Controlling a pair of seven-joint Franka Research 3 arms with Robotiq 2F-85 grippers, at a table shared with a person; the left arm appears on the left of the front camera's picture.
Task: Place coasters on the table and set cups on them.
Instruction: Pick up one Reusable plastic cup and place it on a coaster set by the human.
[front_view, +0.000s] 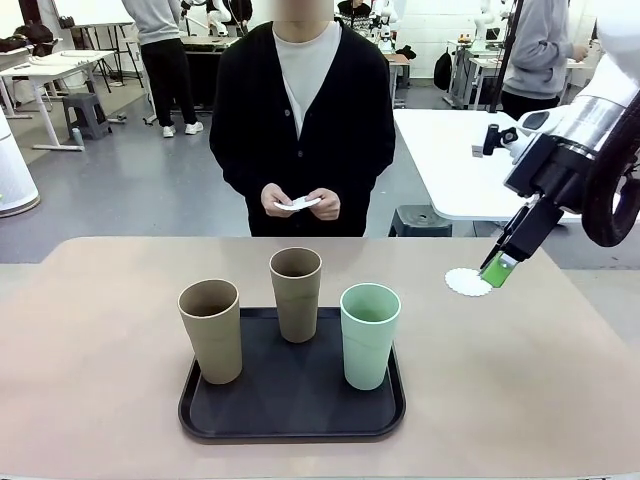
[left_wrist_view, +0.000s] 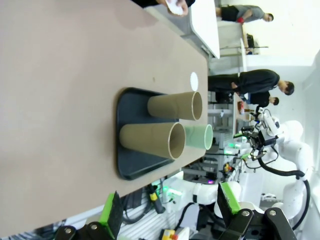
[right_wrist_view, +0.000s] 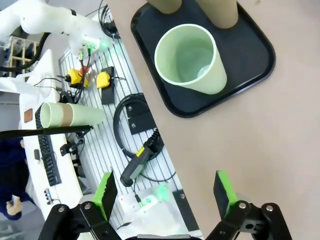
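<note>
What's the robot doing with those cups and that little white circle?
It is laying out spots for cups. One thin white scalloped coaster lies on the beige-pink table, and the right gripper is open high above the table. The two tan-brown tumblers and the mint green tumbler stand on the black tray, none on a coaster yet. The person's hands hold something thin and white, likely more coasters. The left gripper hangs open, back from the tray.

R gripper (front_view: 497, 268) high above table | 3 cups (front_view: 296, 295) on blk tray (front_view: 290, 402) | person's hands (front_view: 325, 207) hold white disc (front_view: 299, 204)
</note>
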